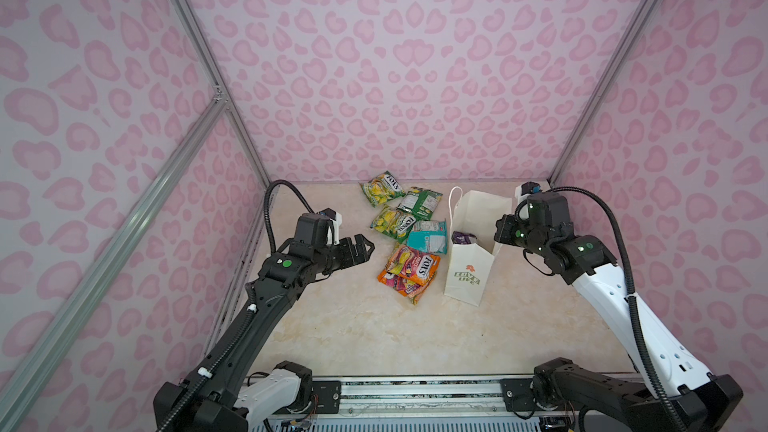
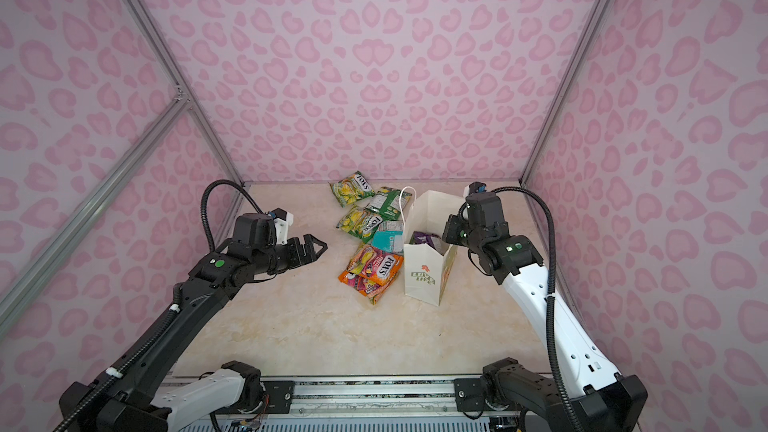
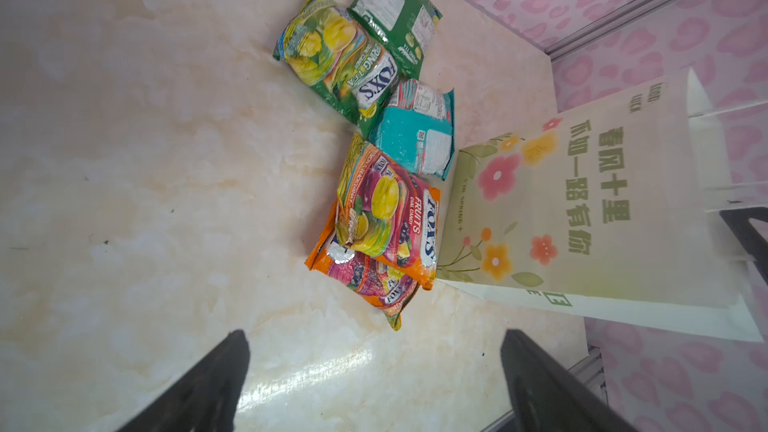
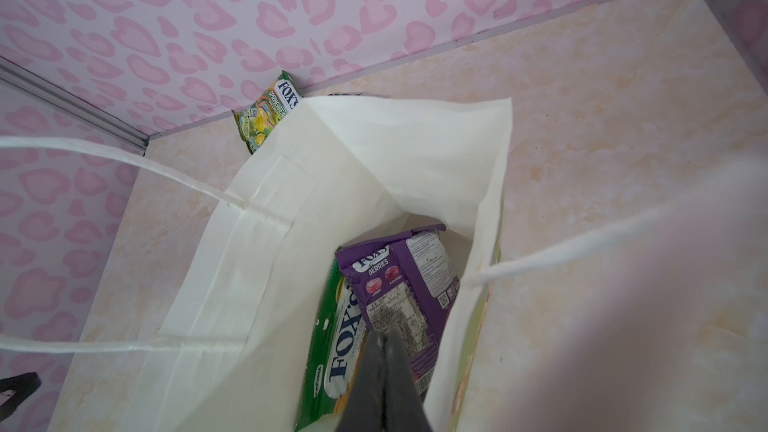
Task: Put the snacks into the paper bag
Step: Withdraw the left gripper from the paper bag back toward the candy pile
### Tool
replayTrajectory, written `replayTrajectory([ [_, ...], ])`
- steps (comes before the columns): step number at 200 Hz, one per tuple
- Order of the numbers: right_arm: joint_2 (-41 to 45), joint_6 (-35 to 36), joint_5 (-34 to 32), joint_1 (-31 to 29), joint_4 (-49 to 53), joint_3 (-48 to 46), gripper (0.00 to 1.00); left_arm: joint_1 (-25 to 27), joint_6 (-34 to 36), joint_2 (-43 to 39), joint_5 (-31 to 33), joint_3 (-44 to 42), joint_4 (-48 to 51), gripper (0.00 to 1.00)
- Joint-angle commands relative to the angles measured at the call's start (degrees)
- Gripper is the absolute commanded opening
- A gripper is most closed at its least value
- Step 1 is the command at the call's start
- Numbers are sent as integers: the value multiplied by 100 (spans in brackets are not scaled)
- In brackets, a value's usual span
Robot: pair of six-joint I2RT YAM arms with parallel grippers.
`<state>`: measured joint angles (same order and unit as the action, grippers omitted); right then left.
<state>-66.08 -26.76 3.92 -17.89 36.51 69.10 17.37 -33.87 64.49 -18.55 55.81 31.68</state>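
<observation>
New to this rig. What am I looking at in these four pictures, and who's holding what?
Two robot arms work at a table. The two wide pictures come from one overhead camera pair; the other two from cameras on each arm's wrist. Six snack packets lie on the table. Beside them stands a white paper bag, already holding a purple packet and a green packet. The left hand is open and empty above the table. The right hand is shut at the bag's mouth; whether it pinches anything is unclear.
</observation>
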Motion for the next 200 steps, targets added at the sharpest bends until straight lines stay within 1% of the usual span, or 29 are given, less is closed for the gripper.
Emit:
replayTrajectory([
  [1,-10,42,-43,-4,57,-29,0,-150,-227,211,-553,-376,-792,97],
  [25,-10,40,-42,-6,50,-59,0,-193,-360,600,-1019,-851,-1485,97],
  [44,-8,40,-39,-6,44,-88,0,-195,-524,870,-1259,-1169,-2017,97],
  [73,8,23,-23,-8,-7,-161,0,-185,-729,1061,-1414,-1586,-2753,97],
  [105,25,32,-13,-4,-22,-209,0,-170,-836,1228,-1419,-1752,-3018,97],
  [137,17,40,12,-9,-32,-227,0,-69,-902,1599,-1700,-1787,-3353,97],
  [171,39,31,38,-6,-39,-241,0,275,-929,1968,-1567,-1642,-3567,97],
  [200,116,7,56,-4,-41,-300,0,321,-797,2404,-1151,-1419,-3571,98],
])
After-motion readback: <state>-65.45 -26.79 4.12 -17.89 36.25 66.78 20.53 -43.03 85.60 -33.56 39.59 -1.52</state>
